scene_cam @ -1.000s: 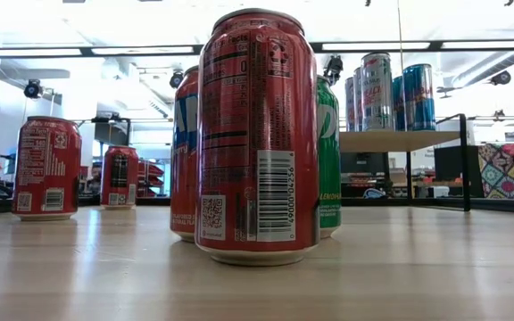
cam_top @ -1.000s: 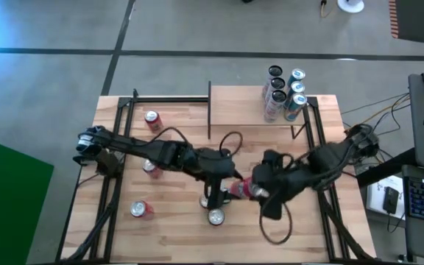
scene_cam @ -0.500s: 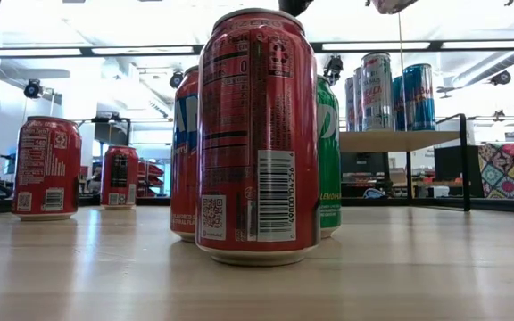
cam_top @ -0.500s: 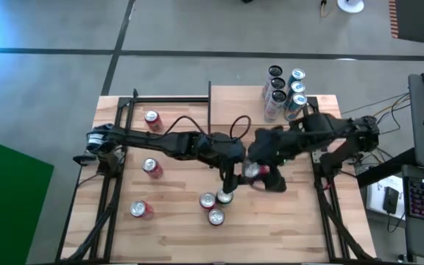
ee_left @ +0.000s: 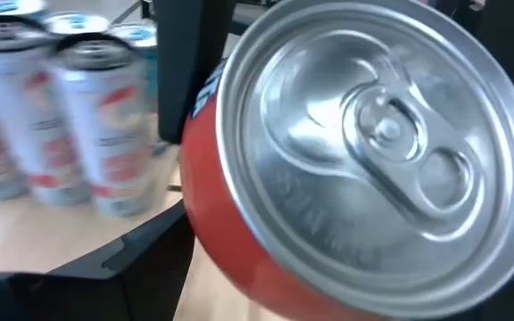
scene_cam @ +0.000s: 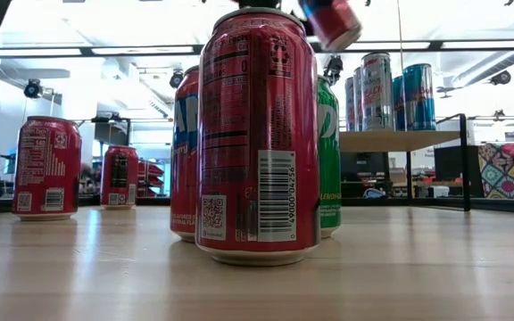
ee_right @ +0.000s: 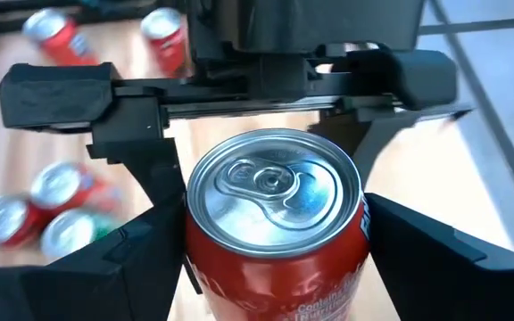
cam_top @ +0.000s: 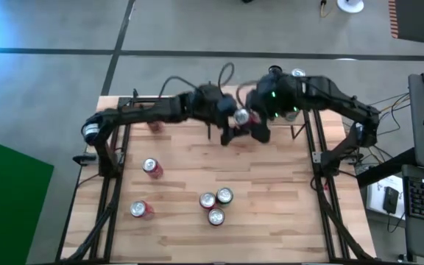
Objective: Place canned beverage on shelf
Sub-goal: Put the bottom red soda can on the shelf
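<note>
a: where is the red aluminium drink can?

b: in the air, upper middle of the high view, between the two arms where they meet. in the low view it shows at the top edge, tilted, left of the tall slim cans and higher than the light-wood shelf board they stand on. it is not on the shelf yet.

a: who has it?

b: the right claw pinches it across its round sides, as the right wrist view shows. the left claw sits just beside it. whether it grips too, i cannot tell.

a: how would it handle?

b: the pull tab looks unopened, so i'd judge it full and fairly heavy for its size. the wall is thin, smooth and probably slick. it is stiff enough to hold, but it would dent under a hard squeeze.

a: best place to take hold?

b: mid-body, across the widest part and away from the rims, so it cannot pivot. it should be stood upright before it lands on a bare part of the board, apart from the tall cans. the other cans stand on the wooden counter and do not matter here.
</note>
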{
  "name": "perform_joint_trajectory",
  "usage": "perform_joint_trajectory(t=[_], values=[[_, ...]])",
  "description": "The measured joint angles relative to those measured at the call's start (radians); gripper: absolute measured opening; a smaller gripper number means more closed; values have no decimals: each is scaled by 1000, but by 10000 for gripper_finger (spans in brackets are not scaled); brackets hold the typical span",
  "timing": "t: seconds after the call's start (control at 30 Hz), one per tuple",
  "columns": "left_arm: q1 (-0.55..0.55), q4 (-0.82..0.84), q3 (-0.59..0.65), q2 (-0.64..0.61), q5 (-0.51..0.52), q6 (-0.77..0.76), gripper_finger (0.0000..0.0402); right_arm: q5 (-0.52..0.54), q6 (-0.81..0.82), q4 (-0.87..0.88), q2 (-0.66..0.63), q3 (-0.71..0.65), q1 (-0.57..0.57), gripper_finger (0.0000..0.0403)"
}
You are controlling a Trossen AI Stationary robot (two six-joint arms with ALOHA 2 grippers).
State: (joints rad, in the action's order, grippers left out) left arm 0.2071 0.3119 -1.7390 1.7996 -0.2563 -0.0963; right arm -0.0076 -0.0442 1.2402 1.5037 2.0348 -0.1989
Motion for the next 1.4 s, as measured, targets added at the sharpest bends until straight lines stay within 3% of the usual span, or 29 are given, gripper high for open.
perform_joint_trajectory(t=[0.27,0.5,0.67,1.1,1.4], values=[[167,136,-2,-24,-25,62,311,-68,-91,-108,80,-1,-227,297],[276,225,-5,-48,-67,111,310,2,-129,-134,133,-10,-396,297],[299,242,-3,-49,-57,160,311,-76,-127,-280,130,-69,-465,297],[301,282,-3,-51,-50,96,311,-153,-104,-674,-54,-487,-538,297],[302,222,-2,-51,-41,52,312,-184,-94,-768,-141,-646,-567,297]])
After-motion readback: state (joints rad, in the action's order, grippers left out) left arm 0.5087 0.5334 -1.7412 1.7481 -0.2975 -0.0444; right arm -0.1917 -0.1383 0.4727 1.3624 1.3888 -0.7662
